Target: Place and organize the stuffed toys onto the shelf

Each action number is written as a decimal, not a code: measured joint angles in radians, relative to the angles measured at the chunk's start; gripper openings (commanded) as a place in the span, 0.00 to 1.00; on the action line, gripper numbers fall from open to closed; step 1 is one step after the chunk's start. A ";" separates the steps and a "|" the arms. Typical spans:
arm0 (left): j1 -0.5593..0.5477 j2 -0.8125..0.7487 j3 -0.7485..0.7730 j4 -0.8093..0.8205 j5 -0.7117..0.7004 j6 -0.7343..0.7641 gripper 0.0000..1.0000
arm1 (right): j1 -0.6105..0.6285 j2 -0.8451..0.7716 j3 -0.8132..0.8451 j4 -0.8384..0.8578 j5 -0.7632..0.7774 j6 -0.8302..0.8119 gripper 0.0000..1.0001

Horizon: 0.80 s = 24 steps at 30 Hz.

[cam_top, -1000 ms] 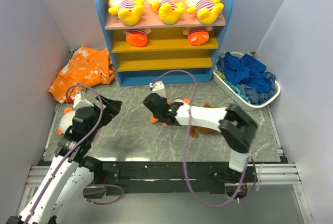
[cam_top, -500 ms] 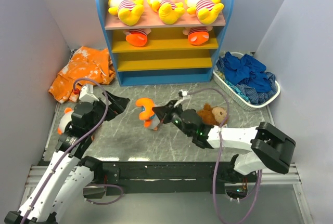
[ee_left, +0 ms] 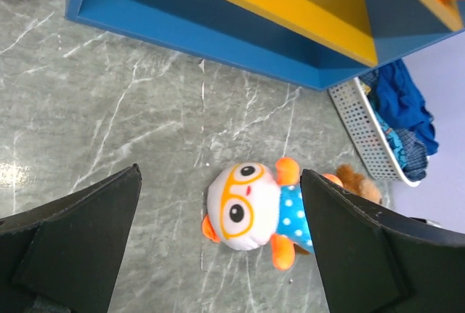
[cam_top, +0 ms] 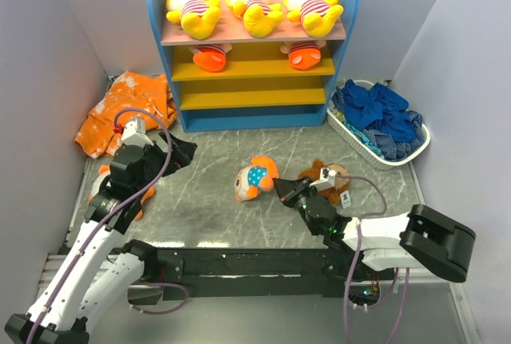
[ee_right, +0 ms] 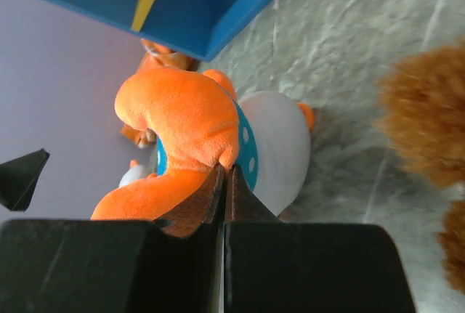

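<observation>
The shelf (cam_top: 252, 116) stands at the back, with three yellow striped toys (cam_top: 251, 5) on its pink top board and two orange-limbed toys (cam_top: 211, 57) on the yellow board below. A dotted-shirt toy (cam_top: 254, 178) with orange limbs lies mid-table, also in the left wrist view (ee_left: 247, 208). My right gripper (cam_top: 279, 187) is shut, its tips (ee_right: 224, 170) pinching the edge of that toy's orange leg (ee_right: 182, 113). The brown monkey (cam_top: 326, 176) lies just right of it. My left gripper (cam_top: 180, 152) is open and empty, its jaws (ee_left: 219, 173) framing the dotted-shirt toy from a distance.
A white basket (cam_top: 345, 130) of dark blue cloths (cam_top: 382, 116) sits at the right. An orange-and-white cloth (cam_top: 126, 108) lies at the back left. Another white and orange toy (cam_top: 101, 186) lies at the left edge, partly hidden by my left arm. Grey walls enclose both sides.
My right gripper pulled back toward the near right, and the dotted-shirt toy moved right with it. The monkey is now uncovered. My left gripper shifted slightly.
</observation>
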 measured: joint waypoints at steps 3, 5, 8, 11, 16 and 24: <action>0.000 0.022 0.003 0.002 0.008 0.005 0.98 | 0.012 -0.041 0.002 -0.097 0.033 0.035 0.18; 0.000 0.029 -0.002 0.009 0.025 0.000 0.98 | 0.028 -0.051 0.019 -0.185 0.043 0.063 0.30; 0.000 0.029 -0.015 0.020 0.042 -0.005 0.97 | 0.055 -0.049 0.039 -0.283 0.042 0.098 0.34; 0.000 0.030 -0.016 0.020 0.045 -0.004 0.97 | 0.092 -0.031 0.064 -0.367 0.039 0.112 0.36; 0.000 0.046 0.005 0.017 0.038 0.027 0.97 | 0.124 0.036 0.140 -0.418 0.006 0.073 0.40; 0.000 0.131 0.113 0.008 -0.054 0.155 0.97 | 0.125 0.245 0.364 -0.410 -0.212 -0.151 0.43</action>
